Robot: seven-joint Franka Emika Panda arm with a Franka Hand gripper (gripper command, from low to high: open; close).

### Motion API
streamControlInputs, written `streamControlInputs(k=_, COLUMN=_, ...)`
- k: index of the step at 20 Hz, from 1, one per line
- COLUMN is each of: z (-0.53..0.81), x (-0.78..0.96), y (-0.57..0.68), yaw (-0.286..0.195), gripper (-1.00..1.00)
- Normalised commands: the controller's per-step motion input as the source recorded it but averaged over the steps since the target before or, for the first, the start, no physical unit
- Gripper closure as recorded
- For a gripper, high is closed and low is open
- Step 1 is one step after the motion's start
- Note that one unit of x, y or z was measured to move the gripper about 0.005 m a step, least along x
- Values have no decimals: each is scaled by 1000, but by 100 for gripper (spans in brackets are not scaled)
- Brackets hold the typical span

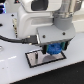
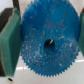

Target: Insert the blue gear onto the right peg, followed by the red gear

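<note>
- overhead, the claw [image 1: 54, 49] is clamped on the blue gear [image 2: 49, 42], green pads [image 2: 10, 42] pressing its toothed rim.
- gear hangs just above the grey plate [image 1: 42, 59] on the white bench [image 1: 15, 67].
- no legible writing.

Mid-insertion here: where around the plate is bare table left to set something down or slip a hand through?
Bare white table lies on the exterior view's left of the grey plate, and in front of it toward the camera. It is crowded over the plate: the gripper holds the blue gear there, with the arm above.
</note>
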Motion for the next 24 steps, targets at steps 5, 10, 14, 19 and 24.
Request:
streamControlInputs(k=5, z=-179, x=167, y=6, yaw=0, gripper=100)
streamControlInputs(k=10, z=-199, x=201, y=30, yaw=0, gripper=100)
streamControlInputs(k=14, z=-282, x=178, y=5, yaw=0, gripper=100)
streamControlInputs(k=19, z=-108, x=82, y=53, yaw=0, gripper=100)
streamControlInputs(k=24, z=217, x=-42, y=163, yaw=0, gripper=-100)
